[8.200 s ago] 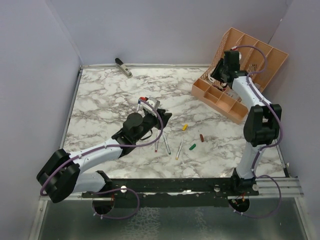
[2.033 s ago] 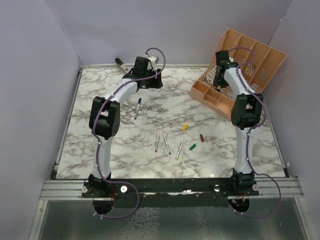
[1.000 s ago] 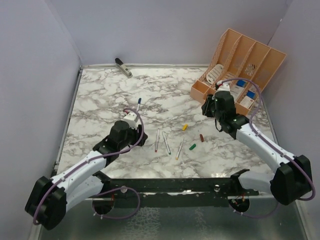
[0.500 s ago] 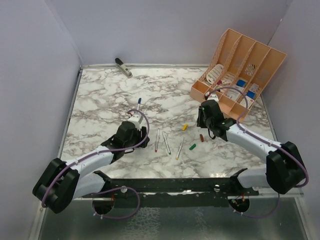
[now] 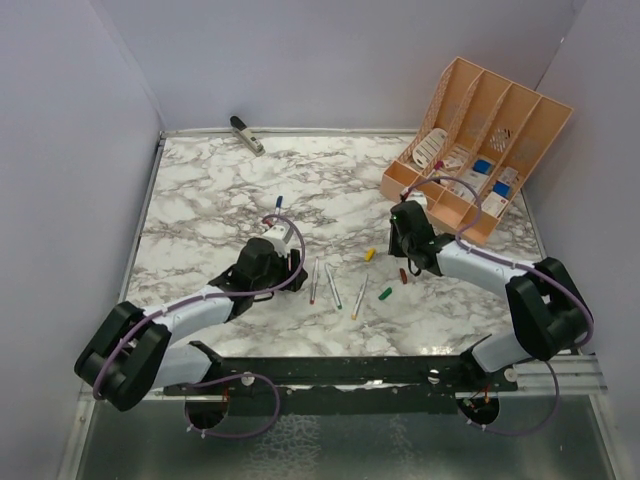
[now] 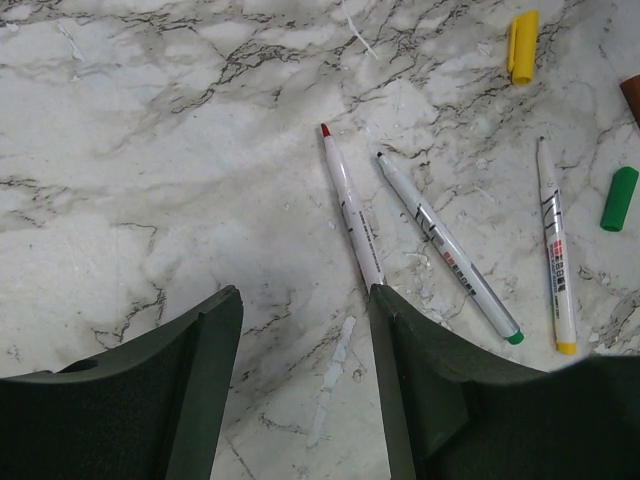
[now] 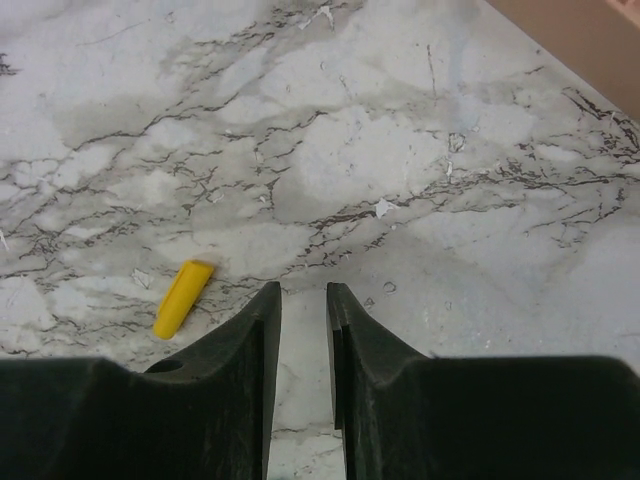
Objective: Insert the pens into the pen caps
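Three pens [image 5: 332,285] lie side by side just below the middle of the overhead picture, on the marble table [image 5: 200,200], none of them capped. In the left wrist view they fan out: the red pen [image 6: 350,205] on the left, the green pen [image 6: 445,248] next to it, and the yellow pen [image 6: 555,245] out to the right. A blue pen [image 5: 277,204] lies apart, up and to the left of them, partly hidden by the left arm. The caps are loose to the right of the pens: the yellow cap [image 6: 522,45] highest, the red cap [image 5: 403,275] below and right of it, and the green cap [image 6: 620,198] close to the yellow pen. The left gripper [image 6: 303,295] hangs low with its jaws well apart and nothing between them, and the red pen's lower end runs up against its right-hand finger. The right gripper [image 7: 303,292] shows only a narrow slit of marble between its jaws and grips nothing; the yellow cap is just to its left. The orange organizer [image 5: 540,115] stands at the upper right, and a dark clip [image 5: 246,134] sits at the far upper left edge.
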{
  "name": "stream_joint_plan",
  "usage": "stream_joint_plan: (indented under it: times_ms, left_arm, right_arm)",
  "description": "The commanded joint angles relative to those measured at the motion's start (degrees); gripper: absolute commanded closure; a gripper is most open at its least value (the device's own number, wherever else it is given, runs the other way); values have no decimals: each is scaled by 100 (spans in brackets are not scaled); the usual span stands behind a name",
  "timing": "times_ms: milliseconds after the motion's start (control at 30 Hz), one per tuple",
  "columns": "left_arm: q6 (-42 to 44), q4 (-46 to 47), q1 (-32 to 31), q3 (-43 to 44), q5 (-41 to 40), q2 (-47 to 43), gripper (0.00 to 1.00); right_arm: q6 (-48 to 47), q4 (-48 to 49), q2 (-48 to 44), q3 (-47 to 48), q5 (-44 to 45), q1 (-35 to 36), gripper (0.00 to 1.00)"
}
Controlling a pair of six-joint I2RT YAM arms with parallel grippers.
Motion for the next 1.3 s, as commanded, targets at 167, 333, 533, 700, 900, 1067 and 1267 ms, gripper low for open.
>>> stream_joint_plan:
  times_ms: [167,333,533,700,900,1067,1267]
  left_arm:
    - [-19,228,-55,20,340,191,43]
    - [-49,249,-90,9,340,372,43]
    - [-97,264,-120,2,305,442,43]
    - [-187,262,-134,-37,251,495,43]
    - [-247,237,-157,-51,277,510,42]
    - [-88,184,-296,10,238,529,42]
    - [67,-60,-510,340,-11,790,42]
  right_arm:
    - [235,-284,-251,260,769,59,75]
    - [371,-444,-492,-17,822,68,75]
    - [413,-644,-825,-184,942,68,75]
    - [426,-724,-1034,-251,991,63,75]
    - [507,-849,-1079,-321,1008,68,75]
    - [616,-869,-1154,-400,1008,68,75]
    - [755,-1059,-1000,-277,1208,68,75]
